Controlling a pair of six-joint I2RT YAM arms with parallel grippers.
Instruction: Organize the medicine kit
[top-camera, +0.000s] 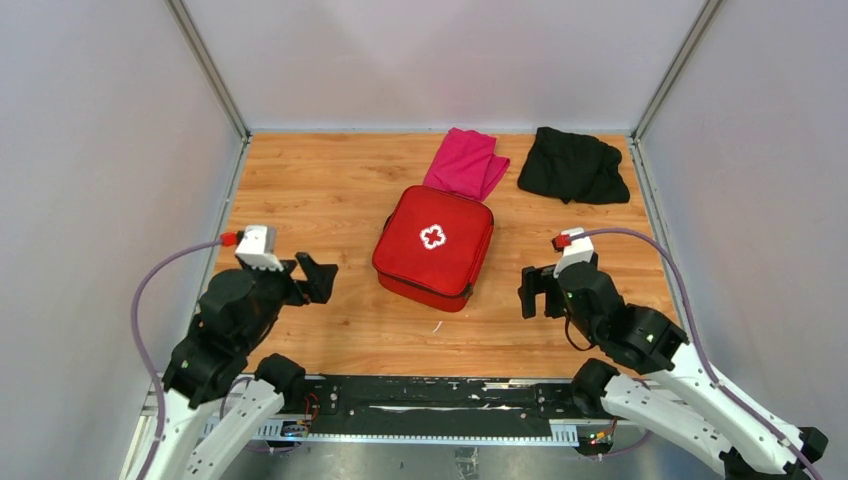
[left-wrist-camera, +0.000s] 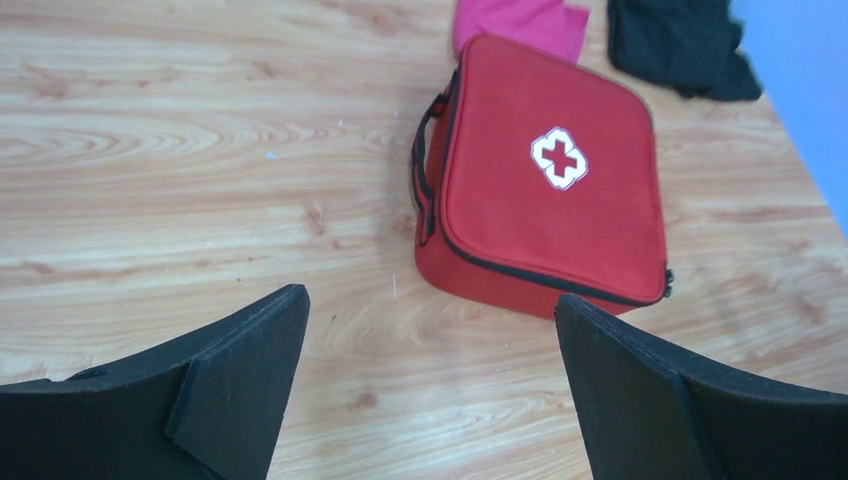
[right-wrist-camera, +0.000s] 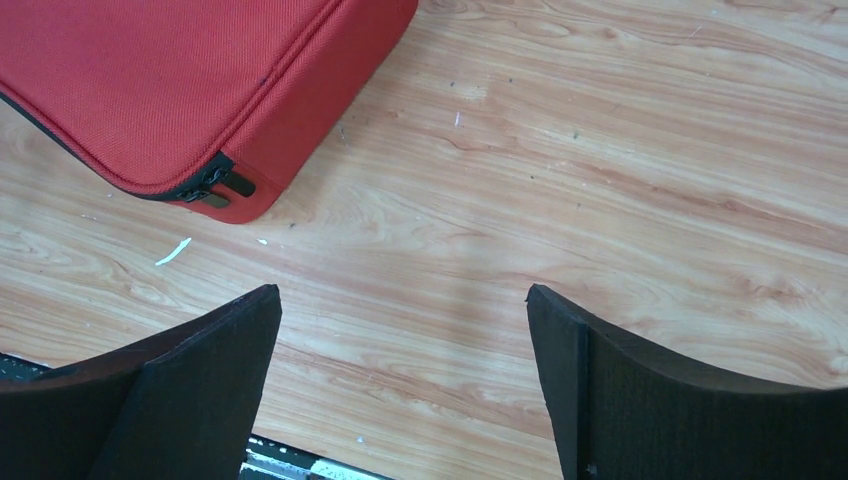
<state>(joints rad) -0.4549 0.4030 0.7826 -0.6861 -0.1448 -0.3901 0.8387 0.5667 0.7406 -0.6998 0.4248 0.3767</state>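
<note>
- Medicine kit (top-camera: 434, 248) lies flat on the table (top-camera: 330, 190) with its lid down, between my two grippers and a little ahead of both. Neither one touches it.
- My left gripper (left-wrist-camera: 429, 295) hangs wide open and holds nothing. The kit is ahead and to its right, with bare wood ahead and to its left.
- My right gripper (right-wrist-camera: 402, 290) is spread just as wide and is also empty. The kit's near corner is ahead to its left, bare wood runs ahead and right, and the table's near edge shows by its left finger.
- Beyond the kit a pink cloth (top-camera: 465, 162) meets its far edge. A black cloth (top-camera: 573, 166) lies apart from both, far ahead of my right gripper.
- The left wrist view shows a black handle (left-wrist-camera: 425, 150) on the kit's side. The right wrist view shows the zip pulls (right-wrist-camera: 220, 185) up close.
- On the lid is a red cross on a white badge (top-camera: 432, 237).
</note>
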